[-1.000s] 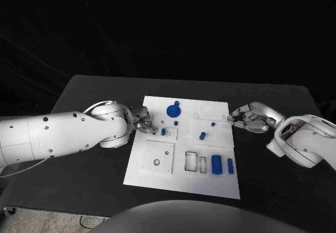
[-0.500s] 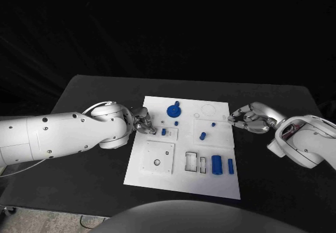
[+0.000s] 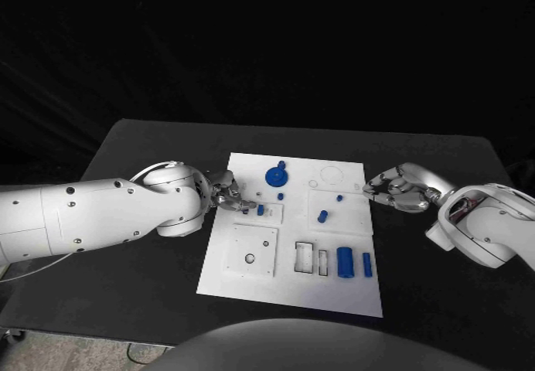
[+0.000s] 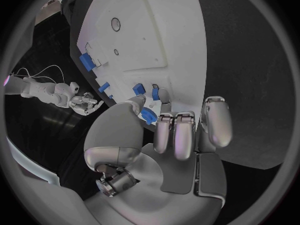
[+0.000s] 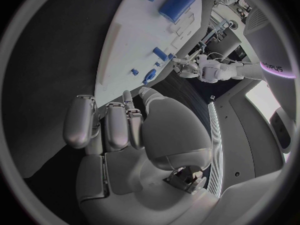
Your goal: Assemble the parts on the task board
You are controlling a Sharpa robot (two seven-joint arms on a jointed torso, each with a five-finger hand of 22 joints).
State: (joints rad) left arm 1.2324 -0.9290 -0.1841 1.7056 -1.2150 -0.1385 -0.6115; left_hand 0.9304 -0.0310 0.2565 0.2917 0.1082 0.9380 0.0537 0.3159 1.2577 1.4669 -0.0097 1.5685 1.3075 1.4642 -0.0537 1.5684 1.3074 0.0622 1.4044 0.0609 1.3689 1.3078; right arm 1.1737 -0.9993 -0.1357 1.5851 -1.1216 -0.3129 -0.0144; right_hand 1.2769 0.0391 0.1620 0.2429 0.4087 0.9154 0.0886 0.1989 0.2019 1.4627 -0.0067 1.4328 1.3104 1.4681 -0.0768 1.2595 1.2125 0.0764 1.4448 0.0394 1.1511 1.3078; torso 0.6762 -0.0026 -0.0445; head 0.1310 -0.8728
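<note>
**Left hand at the small blue peg, right hand idle at the board's edge**

Task board [image 3: 292, 287]: flat white rectangular plate, matte, lying on the black table [image 3: 134, 255]. Surface carries shallow recesses: a raised square block with a small round hole [image 3: 252, 251] and dark-outlined rectangular slots [image 3: 304, 257].

Parts on board: blue round gear-like disc [image 3: 275, 177] near the far edge; blue cylinder [image 3: 345, 262] lying beside a thinner blue bar [image 3: 367, 264] at the near right; small blue stub [image 3: 321, 217] mid-board.

Left hand [image 3: 226, 193]: silver, smooth metallic, fingers curled in over the board's left edge. Left wrist view shows a small blue peg [image 4: 147, 116] on the board below the thumb and a fingertip, not held; two other short blue pegs [image 4: 138, 89] stand just beside.

Right hand [image 3: 398, 188]: fingers curled inward, nothing visibly held, just off the board's right edge, not clearly touching it. Right wrist view shows the fingers [image 5: 116, 126] drawn together beside the white plate.
</note>
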